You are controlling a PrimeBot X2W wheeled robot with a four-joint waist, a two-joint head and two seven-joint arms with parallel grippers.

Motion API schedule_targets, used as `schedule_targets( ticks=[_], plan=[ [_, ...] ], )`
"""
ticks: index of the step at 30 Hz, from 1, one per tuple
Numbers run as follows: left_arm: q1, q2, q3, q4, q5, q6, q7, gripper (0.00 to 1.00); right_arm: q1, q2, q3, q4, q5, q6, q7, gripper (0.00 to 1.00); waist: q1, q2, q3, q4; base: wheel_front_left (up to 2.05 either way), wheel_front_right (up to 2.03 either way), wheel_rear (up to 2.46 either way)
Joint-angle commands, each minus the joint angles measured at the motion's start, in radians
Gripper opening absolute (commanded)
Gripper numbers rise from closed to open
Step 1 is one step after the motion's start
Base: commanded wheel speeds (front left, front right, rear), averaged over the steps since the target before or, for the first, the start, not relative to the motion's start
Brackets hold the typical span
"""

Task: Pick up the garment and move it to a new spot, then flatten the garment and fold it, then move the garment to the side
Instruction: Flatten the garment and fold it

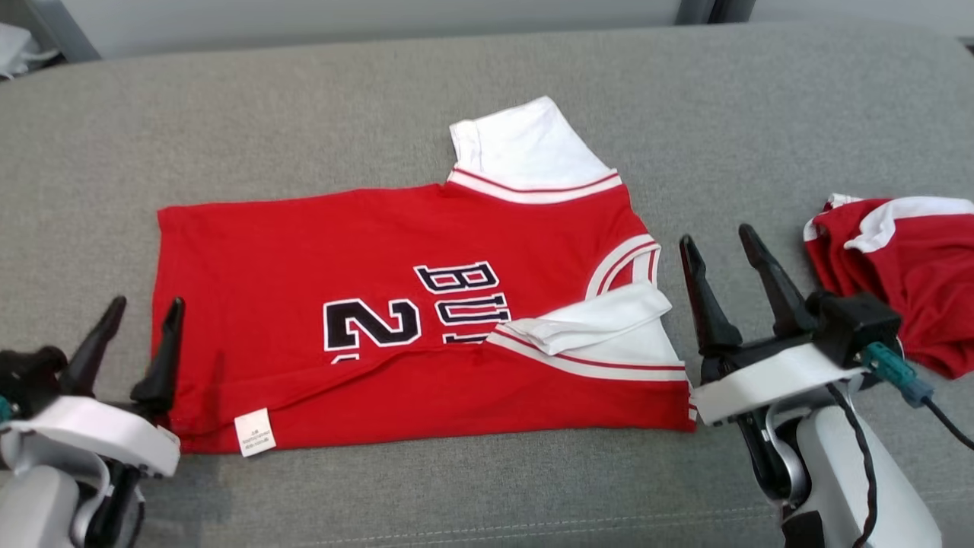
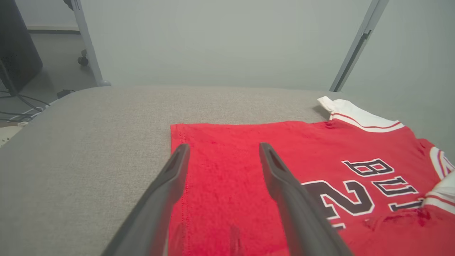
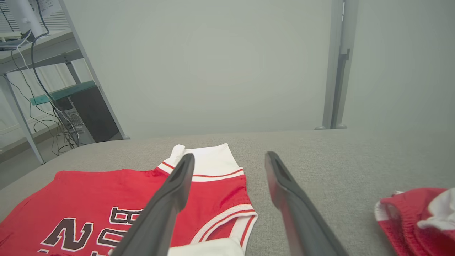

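The red jersey (image 1: pixel 396 320) lies half-folded on the grey padded surface (image 1: pixel 487 99) between the left hand (image 1: pixel 147 302) and right hand (image 1: pixel 716 234) — both spread wide and empty — and looks light and limp, best pinched at its near-edge corners.

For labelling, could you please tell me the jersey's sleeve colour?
White sleeves, clearest in the head view.

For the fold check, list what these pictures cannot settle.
- Black-and-white lettering on the flat red basketball jersey: head view, lower part covered by the jersey's folded-over near edge.
- Small white care label: head view, print too small to read.
- Crumpled red-and-white garment: head view, cut off by the right edge, partly behind the open right gripper.
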Motion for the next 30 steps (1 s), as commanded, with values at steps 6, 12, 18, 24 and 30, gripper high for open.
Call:
schedule_targets(
  ticks=[6,12,18,24,30],
  plan=[
    [-0.16,0.169,-0.071,0.015,-0.116,0.0,-0.009,1.0,-0.044,0.002,0.057,-0.113,-0.011,0.0,-0.006,1.0,0.0,-0.0001,0.149,-0.027,0.0,0.0,0.0],
    [-0.259,0.291,-0.189,0.043,-0.272,0.0,-0.009,1.0,-0.028,0.002,0.101,-0.181,-0.001,0.0,-0.006,1.0,0.0,-0.0001,0.238,-0.063,0.0,0.0,0.0],
    [-0.322,0.402,-0.253,0.053,-0.382,0.0,-0.009,1.0,-0.001,0.002,0.124,-0.251,0.015,0.0,-0.006,1.0,0.0,-0.0001,0.305,-0.101,0.0,0.0,0.0],
    [-0.349,0.459,-0.29,0.036,-0.471,0.0,-0.009,1.0,0.022,0.002,0.131,-0.286,0.022,0.0,-0.006,1.0,0.0,-0.0001,0.334,-0.116,0.0,0.0,0.0],
    [-0.378,0.527,-0.374,-0.024,-0.562,0.0,-0.009,1.0,0.034,0.002,0.144,-0.311,0.025,0.0,-0.006,1.0,0.0,-0.0001,0.364,-0.125,0.0,0.0,0.0]
  ],
)
